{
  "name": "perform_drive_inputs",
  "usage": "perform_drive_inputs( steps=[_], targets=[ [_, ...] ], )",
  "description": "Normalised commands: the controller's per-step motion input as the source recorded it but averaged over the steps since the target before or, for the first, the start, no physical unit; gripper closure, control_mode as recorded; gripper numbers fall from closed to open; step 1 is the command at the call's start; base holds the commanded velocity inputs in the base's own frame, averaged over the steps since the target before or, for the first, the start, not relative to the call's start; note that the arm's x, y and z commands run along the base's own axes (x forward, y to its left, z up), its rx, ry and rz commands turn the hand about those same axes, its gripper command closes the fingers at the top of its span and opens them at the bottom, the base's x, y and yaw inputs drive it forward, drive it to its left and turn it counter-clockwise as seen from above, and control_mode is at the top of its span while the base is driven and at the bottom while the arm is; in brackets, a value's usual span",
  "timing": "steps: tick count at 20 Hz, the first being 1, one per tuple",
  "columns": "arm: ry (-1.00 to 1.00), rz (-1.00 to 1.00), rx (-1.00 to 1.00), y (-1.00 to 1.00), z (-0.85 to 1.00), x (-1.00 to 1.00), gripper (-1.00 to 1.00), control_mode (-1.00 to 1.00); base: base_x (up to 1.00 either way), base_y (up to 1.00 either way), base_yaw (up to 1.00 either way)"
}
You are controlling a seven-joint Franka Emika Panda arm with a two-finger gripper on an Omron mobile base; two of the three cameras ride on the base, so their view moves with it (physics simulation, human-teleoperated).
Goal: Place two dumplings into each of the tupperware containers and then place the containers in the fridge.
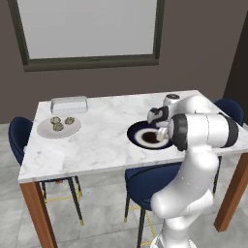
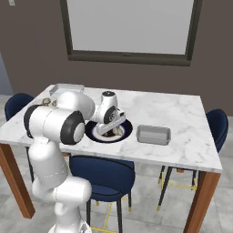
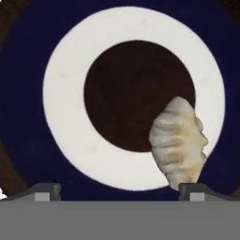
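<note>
The gripper (image 3: 119, 190) hangs just above the navy-and-white plate (image 1: 135, 131), its jaws spread wide and holding nothing. In the hand view one pale dumpling (image 3: 179, 143) lies on the plate, across the edge of the brown centre and the white ring, close to one fingertip (image 3: 199, 190). Three more dumplings (image 1: 61, 122) rest on the pale grey plate (image 1: 46, 131) near the far left corner of the marble table (image 1: 97, 145). One tupperware container (image 1: 69, 104) stands just behind that plate. The other tupperware container (image 2: 154, 134) sits just beside the navy plate, on the right in the right base view.
</note>
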Motion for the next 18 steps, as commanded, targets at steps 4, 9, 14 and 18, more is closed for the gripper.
perform_drive_inputs(
  steps=[4,9,14,18],
  targets=[
    [0.0,0.05,0.0,0.0,-0.33,0.6,-1.0,-1.0,0.0,0.0,0.0],
    [0.0,0.04,0.0,-0.16,-0.15,0.56,-1.0,-1.0,0.0,0.0,0.0],
    [0.0,0.04,-0.04,-0.11,-0.42,0.39,-1.0,-1.0,0.0,0.0,0.0],
    [0.0,0.02,-0.17,0.0,-0.84,0.24,-1.0,-1.0,0.0,0.0,0.0]
  ],
)
